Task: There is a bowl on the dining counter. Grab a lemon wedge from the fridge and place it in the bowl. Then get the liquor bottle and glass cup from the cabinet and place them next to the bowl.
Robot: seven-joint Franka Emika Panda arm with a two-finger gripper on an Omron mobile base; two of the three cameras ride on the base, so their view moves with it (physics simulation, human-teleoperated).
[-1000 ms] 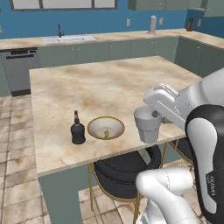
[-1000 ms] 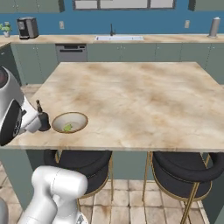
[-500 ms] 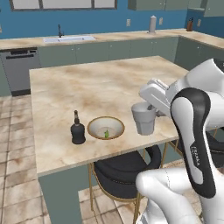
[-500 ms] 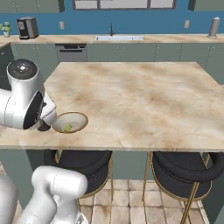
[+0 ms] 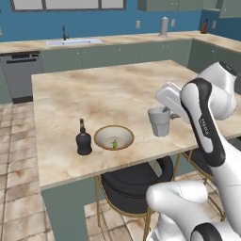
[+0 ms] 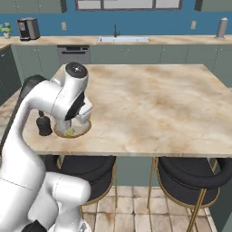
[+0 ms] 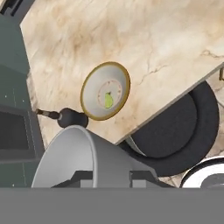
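On the dining counter (image 5: 108, 89) near its front edge lies the bowl (image 5: 114, 137) with the lemon wedge (image 5: 113, 142) inside. The liquor bottle (image 5: 84, 139) stands upright just left of the bowl. My gripper (image 5: 162, 112) is shut on the glass cup (image 5: 159, 121), holding it right of the bowl and, it seems, a little above the stone. In the hand view the glass cup (image 7: 74, 157) looms between my fingertips (image 7: 83, 177); beyond it lie the bowl (image 7: 106, 90), lemon wedge (image 7: 108, 100) and bottle (image 7: 70, 117). In the right base view my arm covers part of the bowl (image 6: 72, 131); the bottle (image 6: 44, 126) stands beside it.
Black round stools (image 5: 132, 181) (image 6: 190, 170) stand under the counter's front edge. Behind runs a beige-topped counter with a sink (image 5: 75, 42), a dishwasher (image 5: 21, 75) and a white cylinder (image 5: 164, 26). A coffee machine (image 6: 28, 28) sits at the back left.
My arm has swung so that its elbow stands higher, and the glass cup in the gripper has moved farther in over the counter. Bowl, lemon wedge and bottle have stayed put.
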